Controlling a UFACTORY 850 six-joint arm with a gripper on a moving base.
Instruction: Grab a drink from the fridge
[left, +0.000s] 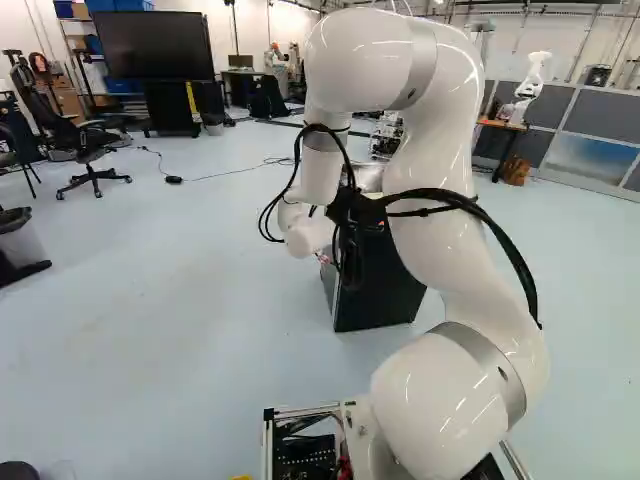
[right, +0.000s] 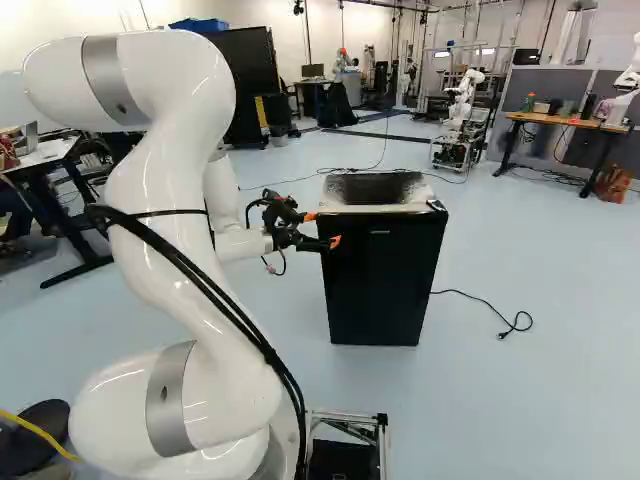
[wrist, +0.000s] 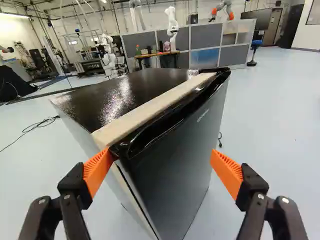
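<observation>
Fridge (right: 383, 280) (any drink out of sight) stands ahead of the gripper (wrist: 161, 154), fingers (wrist: 226, 172) wide apart, one beside the door (wrist: 170, 170)'s near top corner, so ease that tip into the side seam (wrist: 131, 192) before pulling gently outward.

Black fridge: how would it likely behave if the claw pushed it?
The fridge is probably heavy and stiff, a boxy cabinet with flat sides. Taller than wide, it might tip if pushed high up. Its glossy top could prove slippery under the claw.
</observation>
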